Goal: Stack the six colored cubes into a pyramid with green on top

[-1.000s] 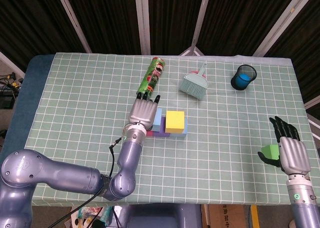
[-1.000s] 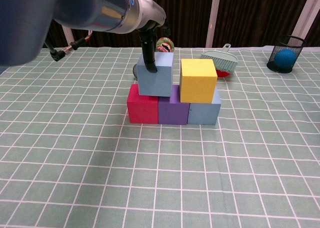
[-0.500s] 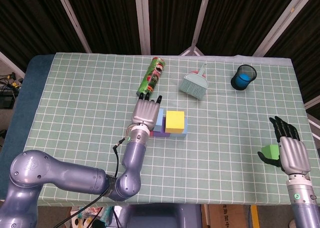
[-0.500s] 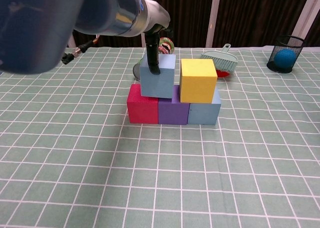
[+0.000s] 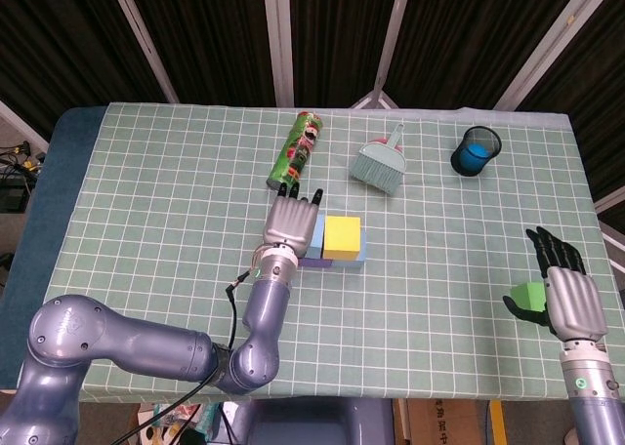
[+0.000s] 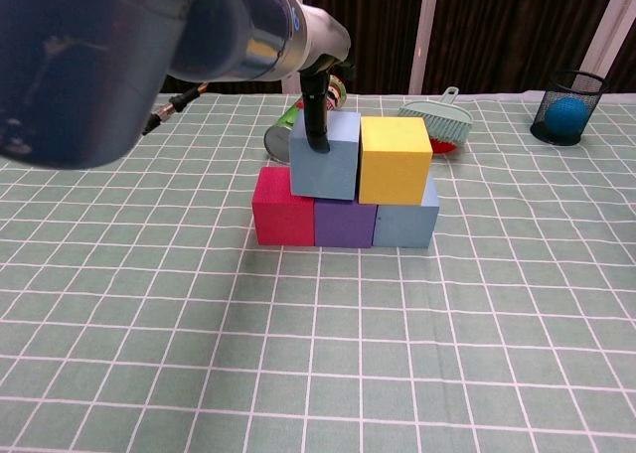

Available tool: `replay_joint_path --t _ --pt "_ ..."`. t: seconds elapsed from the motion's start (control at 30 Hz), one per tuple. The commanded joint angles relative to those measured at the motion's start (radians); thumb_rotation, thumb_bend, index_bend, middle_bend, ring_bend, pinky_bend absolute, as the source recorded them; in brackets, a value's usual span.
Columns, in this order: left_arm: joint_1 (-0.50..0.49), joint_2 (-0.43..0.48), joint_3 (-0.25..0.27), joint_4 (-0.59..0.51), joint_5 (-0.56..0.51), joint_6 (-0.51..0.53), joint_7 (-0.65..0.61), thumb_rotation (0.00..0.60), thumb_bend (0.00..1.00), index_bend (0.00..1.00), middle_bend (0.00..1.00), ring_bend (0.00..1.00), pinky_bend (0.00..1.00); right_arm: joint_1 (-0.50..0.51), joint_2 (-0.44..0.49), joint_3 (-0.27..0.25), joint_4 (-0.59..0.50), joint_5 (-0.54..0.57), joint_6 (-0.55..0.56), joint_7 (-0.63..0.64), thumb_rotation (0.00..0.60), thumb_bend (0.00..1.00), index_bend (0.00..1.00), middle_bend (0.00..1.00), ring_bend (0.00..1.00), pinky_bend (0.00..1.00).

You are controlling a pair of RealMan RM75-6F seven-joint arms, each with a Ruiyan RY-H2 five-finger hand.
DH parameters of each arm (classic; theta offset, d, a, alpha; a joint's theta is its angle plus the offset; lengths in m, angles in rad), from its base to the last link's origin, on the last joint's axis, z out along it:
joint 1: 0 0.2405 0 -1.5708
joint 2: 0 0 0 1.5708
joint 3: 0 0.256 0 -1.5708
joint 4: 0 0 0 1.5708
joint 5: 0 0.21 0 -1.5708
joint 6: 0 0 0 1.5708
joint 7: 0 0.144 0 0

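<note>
Second tier being set, green cube kept in reserve

The upper blue cube (image 6: 325, 155) is grasped by the left hand (image 5: 290, 221) and seated beside the yellow cube (image 6: 395, 159), so a flat top is formed; the green cube (image 5: 527, 295) is held by the right hand (image 5: 564, 294) well apart, at the table's right edge.

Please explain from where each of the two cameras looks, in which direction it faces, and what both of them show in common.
Head view: sits high, looks steeply down on the whole table; shows the left hand at the cubes and the right hand by the green cube.
Chest view: sits low near the table's front edge, faces forward and tilted down across it; only the left arm shows, big and close.
Shared: yellow cube, brush, black cup.
</note>
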Motion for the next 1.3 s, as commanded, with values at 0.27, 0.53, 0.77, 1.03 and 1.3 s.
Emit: replay_joint_path --t 0.27,0.53,0.77,1.03,1.3 --pt "0.002 -0.011 0.0 0.012 0.019 -0.007 0.0 0.6 0.37 0.0 0.36 0.05 0.07 0.001 -0.003 -0.001 -0.001 0.002 0.0 -0.005 0.6 0.25 0.0 0.0 0.0 0.0" --pt "0.004 -0.023 0.0 0.021 0.025 0.007 0.006 0.6 0.37 0.0 0.36 0.05 0.07 0.001 -0.004 0.0 0.0 0.006 -0.004 -0.002 0.6 0.25 0.0 0.0 0.0 0.0" --pt "0.007 -0.029 -0.004 0.022 0.029 0.013 0.01 0.6 0.37 0.0 0.37 0.05 0.07 0.001 -0.002 0.0 -0.002 0.008 -0.007 0.003 0.6 0.25 0.0 0.0 0.0 0.0" --pt "0.011 -0.039 -0.006 0.029 0.031 0.014 0.014 0.6 0.37 0.0 0.37 0.05 0.07 0.001 -0.001 0.0 -0.003 0.01 -0.008 0.004 0.6 0.25 0.0 0.0 0.0 0.0" --pt "0.013 -0.045 -0.016 0.035 0.032 0.018 0.017 0.6 0.37 0.01 0.37 0.05 0.07 0.002 -0.002 -0.001 -0.002 0.011 -0.01 0.003 0.6 0.25 0.0 0.0 0.0 0.0"
